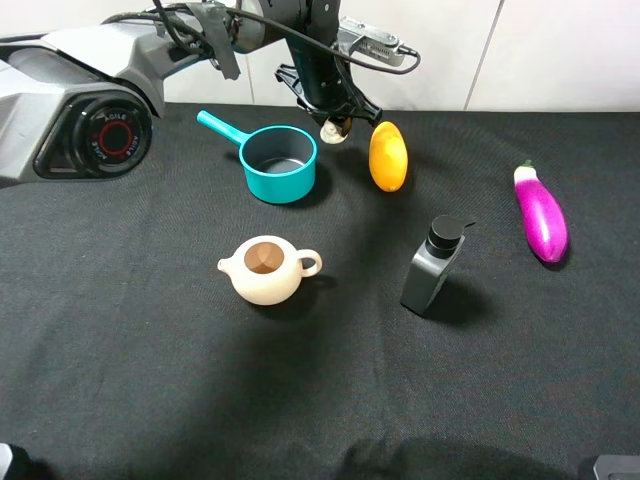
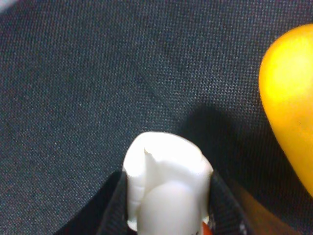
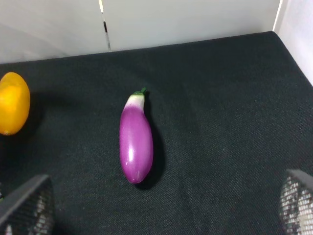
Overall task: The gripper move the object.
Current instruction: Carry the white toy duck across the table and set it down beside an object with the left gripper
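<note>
Between two fingers, one object, one fruit nearby

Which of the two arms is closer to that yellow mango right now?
Left. The left gripper, shut on the garlic bulb, hangs right beside the mango. The right gripper, open, is farther off, on the near side of the eggplant.

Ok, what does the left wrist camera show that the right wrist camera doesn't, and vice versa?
Only the left wrist view: the garlic bulb clamped in the left gripper. Only the right wrist view: the eggplant lying on the black cloth, the white wall behind it, and the right gripper with its fingers wide apart, holding nothing. Both: the yellow mango and the black cloth.
</note>
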You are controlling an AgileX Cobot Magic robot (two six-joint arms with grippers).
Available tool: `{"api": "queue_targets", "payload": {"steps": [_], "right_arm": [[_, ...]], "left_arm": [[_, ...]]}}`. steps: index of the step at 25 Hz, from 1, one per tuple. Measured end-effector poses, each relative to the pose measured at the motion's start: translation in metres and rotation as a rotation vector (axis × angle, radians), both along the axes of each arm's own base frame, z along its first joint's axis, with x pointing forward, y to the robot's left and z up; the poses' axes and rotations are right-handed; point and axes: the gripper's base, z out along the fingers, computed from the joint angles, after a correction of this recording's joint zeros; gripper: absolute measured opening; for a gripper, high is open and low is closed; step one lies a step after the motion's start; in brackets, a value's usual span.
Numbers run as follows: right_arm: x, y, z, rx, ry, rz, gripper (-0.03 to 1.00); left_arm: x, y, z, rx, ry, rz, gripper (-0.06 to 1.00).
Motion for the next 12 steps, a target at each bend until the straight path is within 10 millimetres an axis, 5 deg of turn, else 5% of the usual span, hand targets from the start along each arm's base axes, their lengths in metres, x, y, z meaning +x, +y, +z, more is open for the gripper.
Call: {"api": "queue_targets", "payload": {"steps": [12], "right_arm": [[0.000, 0.000, 0.000, 0.000, 0.000, 0.000, 0.69]], "left_arm": [[0.001, -0.001, -0.016, 0.011, 0.017, 0.000, 0.42]]}}
